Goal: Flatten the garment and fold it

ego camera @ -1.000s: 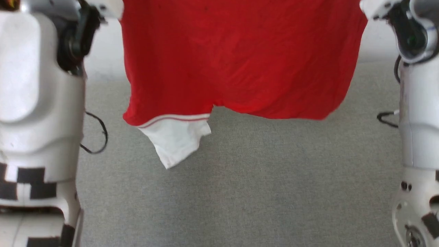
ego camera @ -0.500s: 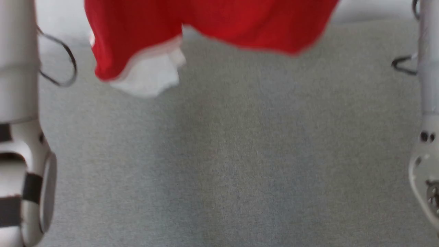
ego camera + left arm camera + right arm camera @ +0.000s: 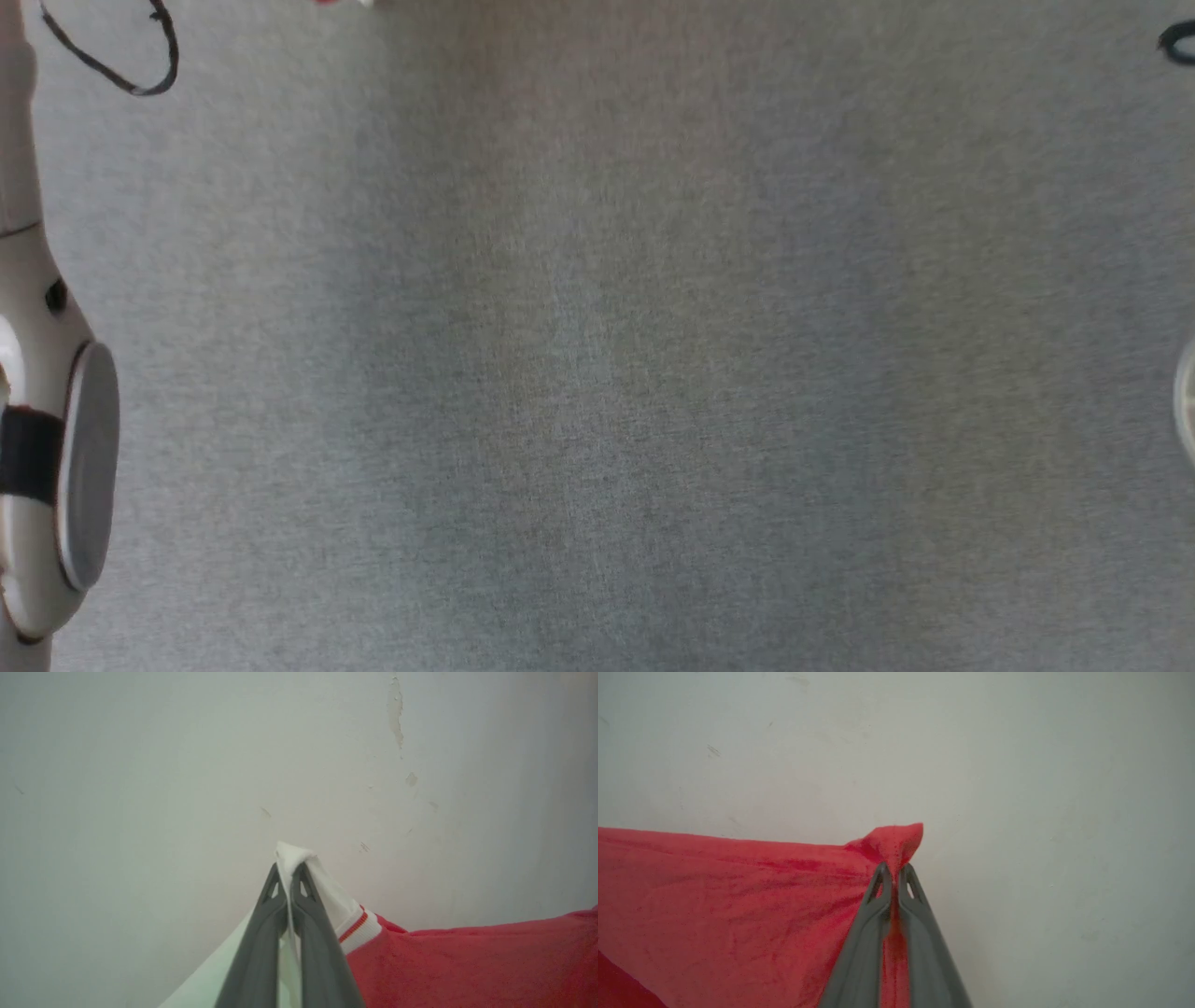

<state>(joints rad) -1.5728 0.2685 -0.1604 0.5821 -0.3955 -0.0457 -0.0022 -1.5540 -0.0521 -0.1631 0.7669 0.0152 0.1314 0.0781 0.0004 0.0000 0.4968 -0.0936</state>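
Below you the head view shows a flat grey surface (image 3: pixel 616 373) that looks like felt. You cannot tell from here if it is a bench or the floor. Your pale left forearm (image 3: pixel 47 420) runs down the left edge, with a loop of black cable (image 3: pixel 121 56) near the top left corner. A tiny bit of red and white cloth peeks in at the top edge. Both wrist views look at a pale wall (image 3: pixel 140 788) with a few spots of chipped paint (image 3: pixel 396 714). The garment (image 3: pixel 467 961) is up in the air in front of that wall, held between your two arms, well above the grey surface. Your left gripper (image 3: pixel 289 872) is pinched tight on the tip of a white sleeve (image 3: pixel 327 891), and the white trim (image 3: pixel 357 928) with its red stripe sits just beside the fingers (image 3: pixel 261 952). Your right gripper (image 3: pixel 894 872) is pinched tight on a red corner, and a little peak of red cloth sticks out past its tips. The garment's long side runs from one gripper to the other, side to side across your front. From that top edge the red cloth hangs down. You cannot see the letters or the number.
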